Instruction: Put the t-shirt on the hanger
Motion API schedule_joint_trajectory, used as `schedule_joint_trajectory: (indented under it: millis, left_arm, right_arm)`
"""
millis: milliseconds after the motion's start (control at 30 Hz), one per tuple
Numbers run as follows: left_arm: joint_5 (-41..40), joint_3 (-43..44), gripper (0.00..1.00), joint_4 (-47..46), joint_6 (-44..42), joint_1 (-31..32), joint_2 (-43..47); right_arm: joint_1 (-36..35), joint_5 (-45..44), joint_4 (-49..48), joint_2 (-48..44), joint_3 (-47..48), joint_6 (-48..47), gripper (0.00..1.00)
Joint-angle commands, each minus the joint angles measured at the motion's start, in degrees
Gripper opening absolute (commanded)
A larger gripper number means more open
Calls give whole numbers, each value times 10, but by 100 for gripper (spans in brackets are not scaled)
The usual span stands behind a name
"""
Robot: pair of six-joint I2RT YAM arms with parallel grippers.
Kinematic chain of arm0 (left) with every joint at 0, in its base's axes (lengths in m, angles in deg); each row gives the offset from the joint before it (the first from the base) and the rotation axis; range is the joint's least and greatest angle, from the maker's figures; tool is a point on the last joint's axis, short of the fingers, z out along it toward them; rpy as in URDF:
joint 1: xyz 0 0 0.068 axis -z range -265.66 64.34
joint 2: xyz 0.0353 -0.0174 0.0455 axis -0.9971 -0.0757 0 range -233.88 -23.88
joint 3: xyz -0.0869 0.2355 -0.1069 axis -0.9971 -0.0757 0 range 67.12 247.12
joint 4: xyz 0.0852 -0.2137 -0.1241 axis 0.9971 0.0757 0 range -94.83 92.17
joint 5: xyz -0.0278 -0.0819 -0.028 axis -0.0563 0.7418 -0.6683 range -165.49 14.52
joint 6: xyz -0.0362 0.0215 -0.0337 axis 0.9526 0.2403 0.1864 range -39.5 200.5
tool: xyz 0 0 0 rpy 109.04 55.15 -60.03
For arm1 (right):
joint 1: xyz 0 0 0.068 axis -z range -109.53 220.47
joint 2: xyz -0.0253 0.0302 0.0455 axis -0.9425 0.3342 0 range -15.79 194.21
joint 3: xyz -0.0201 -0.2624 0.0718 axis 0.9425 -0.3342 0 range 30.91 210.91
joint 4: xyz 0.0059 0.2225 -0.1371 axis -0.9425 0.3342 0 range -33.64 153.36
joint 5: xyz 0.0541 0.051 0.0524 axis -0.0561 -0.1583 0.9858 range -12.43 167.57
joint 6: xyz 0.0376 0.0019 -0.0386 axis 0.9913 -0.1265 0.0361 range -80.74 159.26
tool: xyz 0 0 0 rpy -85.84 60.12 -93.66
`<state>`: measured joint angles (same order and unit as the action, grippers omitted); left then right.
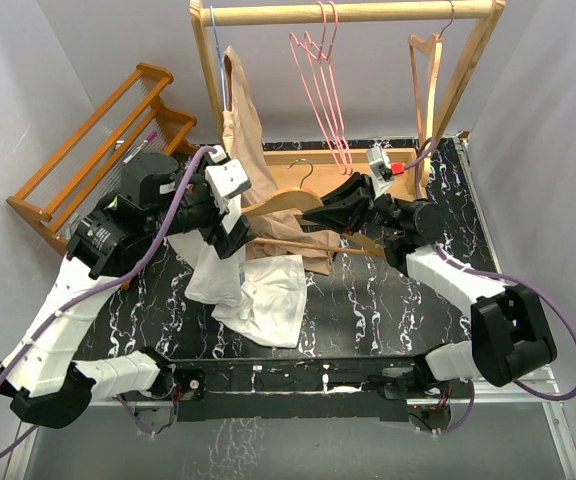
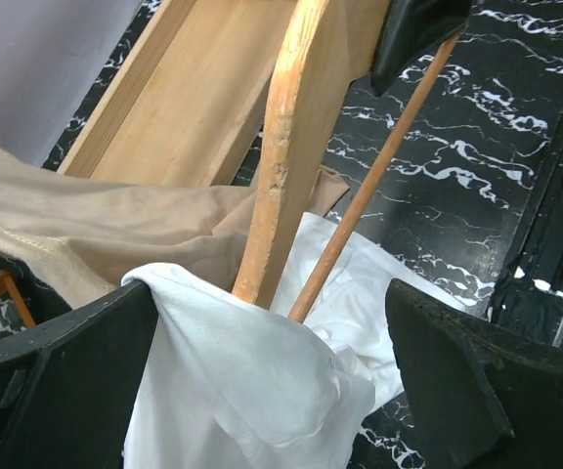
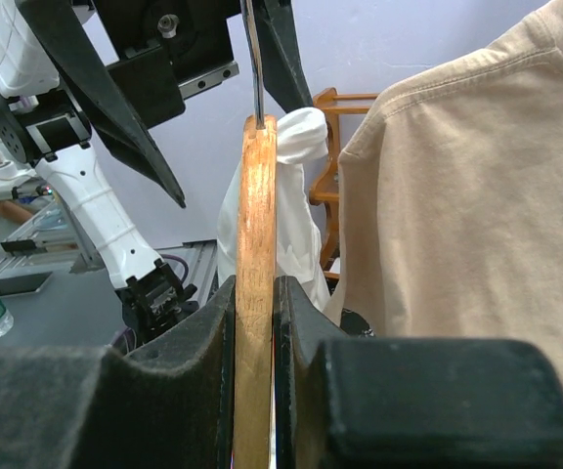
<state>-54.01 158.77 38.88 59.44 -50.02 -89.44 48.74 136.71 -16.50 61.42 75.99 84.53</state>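
One white t-shirt [image 1: 258, 295] — barely started: a fold hangs over one finger of the left gripper [image 2: 272, 371], jaws wide, and one end of the wooden hanger [image 2: 277, 147] pokes into it; the rest trails onto the table [image 1: 368, 300]. The right gripper [image 3: 254, 332] is clamped on the hanger's middle. Left to do: both shoulders. Nearby — a beige shirt [image 1: 243, 130] crowding the hanger, a likely snag; pink hangers [image 1: 323, 90] on the rail, untouched.
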Motion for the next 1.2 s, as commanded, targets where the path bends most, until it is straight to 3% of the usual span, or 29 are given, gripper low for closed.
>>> schedule_joint_trajectory:
  millis: [0, 133, 233, 333, 433, 833, 933, 1033, 1167]
  left_arm:
    - [-55, -17, 97, -40, 4, 0, 8]
    - [-106, -15, 94, -64, 6, 0, 21]
    - [-172, -37, 81, -93, 29, -3, 36]
    - [-171, -44, 80, -99, 37, -10, 33]
    - [-102, -21, 73, -114, 37, -10, 11]
    - [205, 119, 70, -100, 91, -10, -126]
    - [258, 121, 81, -63, 77, -10, -142]
    - [248, 126, 96, -21, 56, -10, -144]
    - [238, 135, 97, 40, 29, -11, -131]
  right_arm:
    - [-4, -14, -78, 9, 5, 23, 8]
    - [-4, -19, -53, 2, 4, 7, 8]
    - [-4, -26, -39, 2, 4, -2, 8]
    - [-4, -24, -48, 18, 5, 9, 8]
    - [-4, -10, -63, 34, 11, 22, 8]
    - [-4, 0, -11, 14, 5, -11, 8]
    - [-4, 0, -6, -2, -3, -20, 8]
    - [-3, -3, -8, -11, -7, -19, 8]
    - [-3, -12, -8, -16, -6, -21, 8]
